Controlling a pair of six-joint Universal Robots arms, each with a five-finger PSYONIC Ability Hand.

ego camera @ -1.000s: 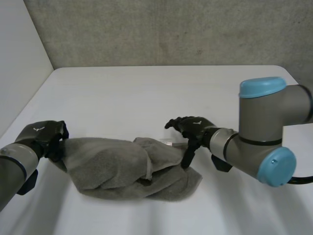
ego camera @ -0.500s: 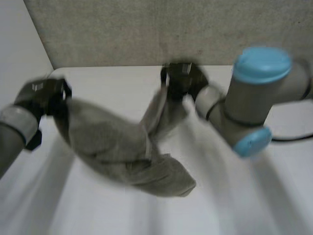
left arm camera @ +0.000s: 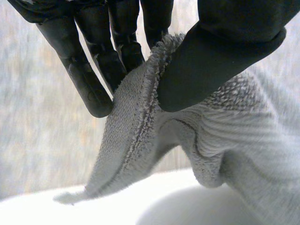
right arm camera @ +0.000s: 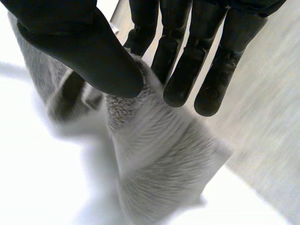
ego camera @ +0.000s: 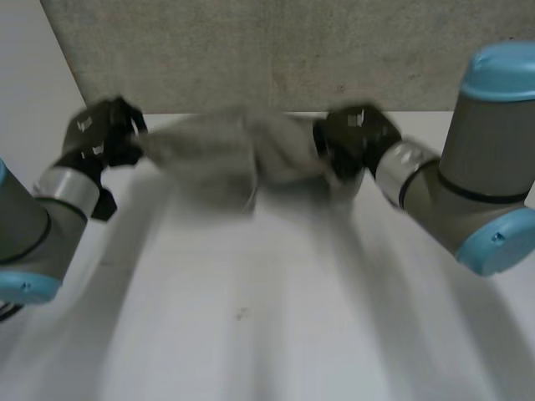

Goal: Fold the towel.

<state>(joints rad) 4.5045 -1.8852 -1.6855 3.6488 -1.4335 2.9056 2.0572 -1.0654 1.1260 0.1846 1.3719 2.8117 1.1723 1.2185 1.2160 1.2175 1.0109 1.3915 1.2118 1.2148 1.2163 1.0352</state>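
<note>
- The towel (ego camera: 221, 154), grey terry cloth, is stretched sideways between the two hands at the far side of the white worktop (ego camera: 251, 326), in front of the grey wall (ego camera: 251, 50).
- In the head view the towel is blurred. Its middle sags a little lower than its two held ends.
- The left hand (ego camera: 102, 138) holds the towel's left end. In the left wrist view its thumb (left arm camera: 220, 56) presses the hemmed edge of the cloth against the fingers (left arm camera: 89, 84), a pinch right on the edge.
- Below that pinch the cloth hangs down in a fold, with the white surface underneath it.
- The right hand (ego camera: 355, 142) holds the towel's right end. In the right wrist view its thumb lies on top of the cloth and squeezes it against the nearly straight fingers, which reach past the pinch.
- From that pinch the towel falls away below the palm in a broad bunched sheet over the worktop.
- The left arm (ego camera: 33, 225) and the right arm (ego camera: 476, 192), grey with light-blue caps, reach in from either side, the hands well apart.
</note>
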